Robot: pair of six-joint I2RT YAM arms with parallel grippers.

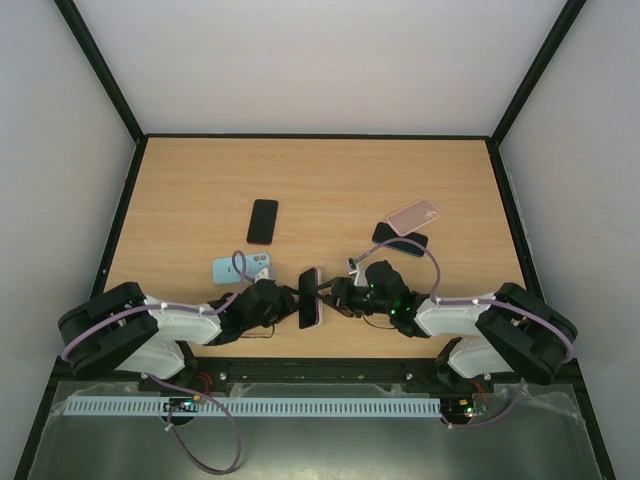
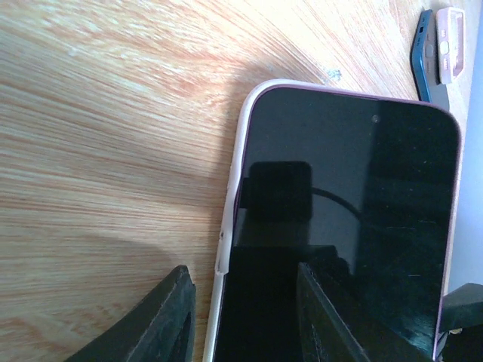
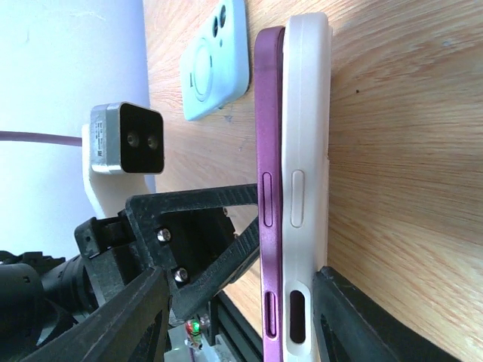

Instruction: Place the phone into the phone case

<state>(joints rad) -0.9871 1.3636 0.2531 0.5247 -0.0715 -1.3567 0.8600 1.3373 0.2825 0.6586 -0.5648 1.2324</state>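
Observation:
A purple phone (image 1: 306, 308) with a black screen (image 2: 355, 196) stands on edge at the table's near middle, pressed against a white case (image 3: 306, 136). In the right wrist view the phone's purple side (image 3: 269, 151) shows in full beside the case wall. In the left wrist view the case rim (image 2: 230, 219) wraps the phone's left edge. My left gripper (image 1: 292, 305) (image 2: 243, 270) is open, with one finger over the screen. My right gripper (image 1: 332, 294) (image 3: 243, 275) is open around phone and case, its right finger (image 3: 362, 317) against the case's back.
A black phone (image 1: 263, 221) lies mid-table. A light blue case (image 1: 241, 268) (image 3: 215, 60) lies by the left arm. A pink case (image 1: 414, 214) (image 2: 450, 45) rests on a dark phone (image 1: 400, 238) (image 2: 423, 56) at the right. The left wrist's camera (image 3: 121, 139) is close by.

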